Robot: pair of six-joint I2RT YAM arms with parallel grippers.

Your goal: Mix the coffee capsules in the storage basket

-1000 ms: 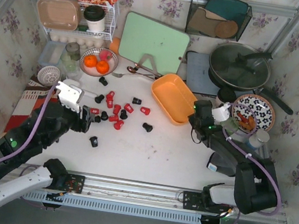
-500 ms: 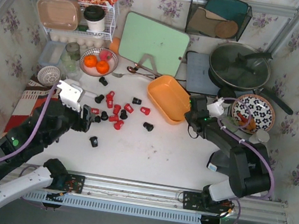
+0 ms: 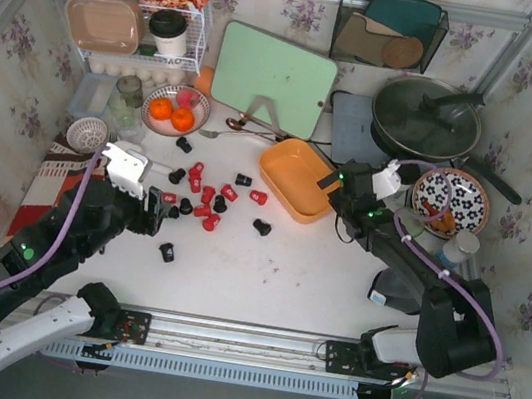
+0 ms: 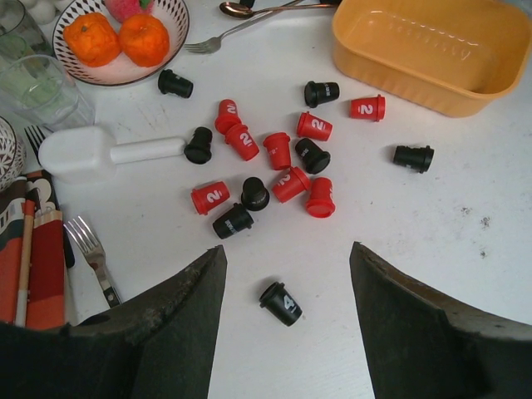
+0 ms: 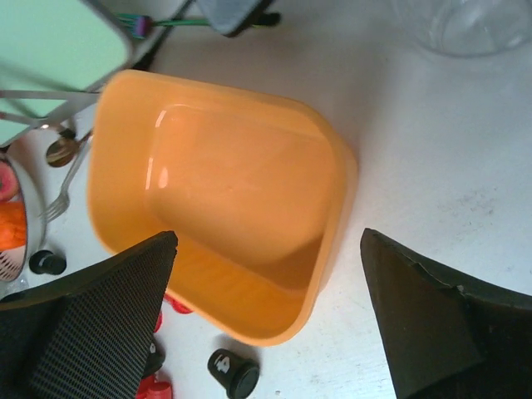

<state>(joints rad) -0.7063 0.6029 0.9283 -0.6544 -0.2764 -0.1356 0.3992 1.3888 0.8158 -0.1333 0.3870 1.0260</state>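
Item: storage basket (image 3: 296, 179); orange plastic, rectangular, rounded corners; stands on the white bench (image 3: 265, 270) right of centre, in front of the green cutting board (image 3: 273, 77); interior shows bare orange plastic.

Item: coffee capsules (image 4: 278, 150); red and black, eight of each countable in the left wrist view; all lie on the bench to the left of the basket, outside it; most in a loose cluster, some upright, some tipped on their sides; one black capsule (image 4: 413, 156) lies apart, nearer the basket; another black one (image 4: 281, 303) lies apart on the near side of the cluster.

Item: left end effector (image 4: 287, 262); fingers spread wide, nothing held; sits at the near left side of the cluster, with the lone near black capsule between the fingertips in the wrist view.

Item: right end effector (image 5: 266, 249); fingers spread wide, nothing held; placed at the basket's right side; contact with the rim cannot be told.

Sundries: bowl (image 3: 174, 109) holding oranges, behind the cluster; white scoop (image 4: 83, 152) and fork (image 4: 91, 258), left of the capsules; lidded pan (image 3: 426, 119) and patterned plate (image 3: 451, 199), at the right.
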